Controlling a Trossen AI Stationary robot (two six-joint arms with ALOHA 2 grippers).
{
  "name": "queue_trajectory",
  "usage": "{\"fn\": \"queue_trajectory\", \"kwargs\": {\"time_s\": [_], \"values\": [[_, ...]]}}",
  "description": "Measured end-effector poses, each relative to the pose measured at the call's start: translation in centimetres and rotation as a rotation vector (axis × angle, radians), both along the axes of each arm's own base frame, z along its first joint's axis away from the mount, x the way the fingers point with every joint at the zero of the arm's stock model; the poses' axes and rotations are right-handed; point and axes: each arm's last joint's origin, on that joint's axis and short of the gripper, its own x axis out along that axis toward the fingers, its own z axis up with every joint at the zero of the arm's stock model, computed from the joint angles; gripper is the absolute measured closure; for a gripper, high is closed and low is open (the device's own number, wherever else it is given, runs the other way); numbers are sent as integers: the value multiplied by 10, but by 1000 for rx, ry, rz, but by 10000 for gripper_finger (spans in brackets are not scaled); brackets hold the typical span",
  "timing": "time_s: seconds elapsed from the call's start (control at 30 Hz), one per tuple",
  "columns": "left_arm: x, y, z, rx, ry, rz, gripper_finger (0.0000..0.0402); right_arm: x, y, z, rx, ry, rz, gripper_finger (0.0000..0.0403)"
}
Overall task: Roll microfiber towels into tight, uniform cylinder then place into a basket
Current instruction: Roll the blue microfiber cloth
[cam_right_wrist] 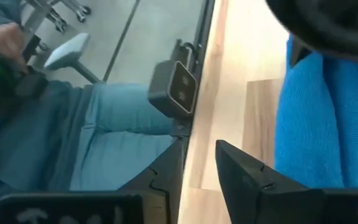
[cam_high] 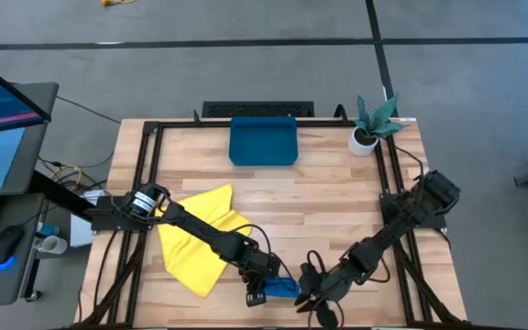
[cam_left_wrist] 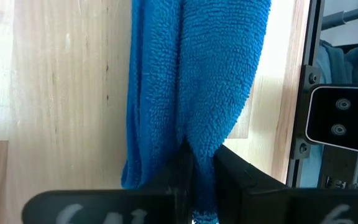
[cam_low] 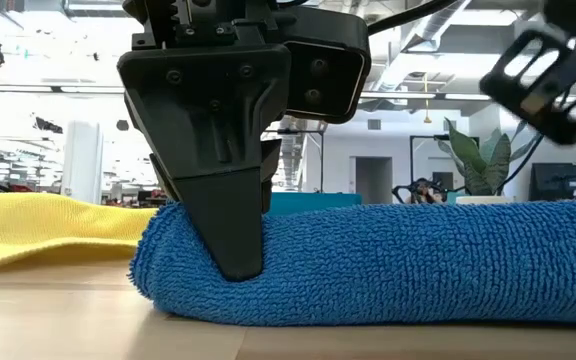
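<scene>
The blue towel (cam_high: 284, 289) lies rolled into a thick cylinder on the table near its front edge; the low view (cam_low: 388, 265) shows it lengthwise. My left gripper (cam_high: 257, 293) is shut on the roll's left end. My right gripper (cam_right_wrist: 201, 180) is open and empty just off the roll's right end, raised above it in the low view (cam_low: 553, 70). The yellow towel (cam_high: 200, 240) lies loosely spread on the table's left half. The dark teal tray (cam_high: 264, 141) stands at the far edge, middle. My left gripper pinches the blue roll near its left end (cam_left_wrist: 197, 146) between its two fingers. The fingers come from above, pointing down, and lie across the roll; the near finger (cam_low: 230, 235) reaches down its front side almost to the table. The roll lies on the table.
A small white pot with a green plant (cam_high: 370, 128) stands at the far right corner. Black frame rails (cam_high: 147, 183) run along the table's sides. A camera block (cam_left_wrist: 340, 118) sits at the near edge. A person in jeans (cam_right_wrist: 104, 137) sits beyond that edge.
</scene>
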Motion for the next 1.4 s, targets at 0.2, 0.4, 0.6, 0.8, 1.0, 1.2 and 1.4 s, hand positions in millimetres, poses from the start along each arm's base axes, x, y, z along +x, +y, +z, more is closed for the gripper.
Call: {"fn": "queue_trajectory", "kwargs": {"time_s": [0.2, 0.4, 0.6, 0.8, 1.0, 1.2, 1.4], "values": [[0, 0, 0, 2, -1, 0, 380, 5, -2, -20, -16, 60, -19, 318], [0, 0, 0, 3, -3, 1, 380, 10, -8, -19, -22, 55, -51, 342], [0, 0, 0, 4, -5, -3, 380, 13, -12, -26, -27, 86, -78, 353], [0, 0, 0, 5, -6, -3, 379, 15, -16, -34, -51, 117, -98, 363], [0, 0, 0, 6, -6, -2, 379, 16, -20, -35, -70, 135, -150, 379], [0, 1, 0, 6, -6, -2, 379, 18, -25, -36, -62, 151, -213, 388], [0, 1, 0, 6, -7, -2, 379, 19, -36, -41, -58, 242, -339, 387]]}}
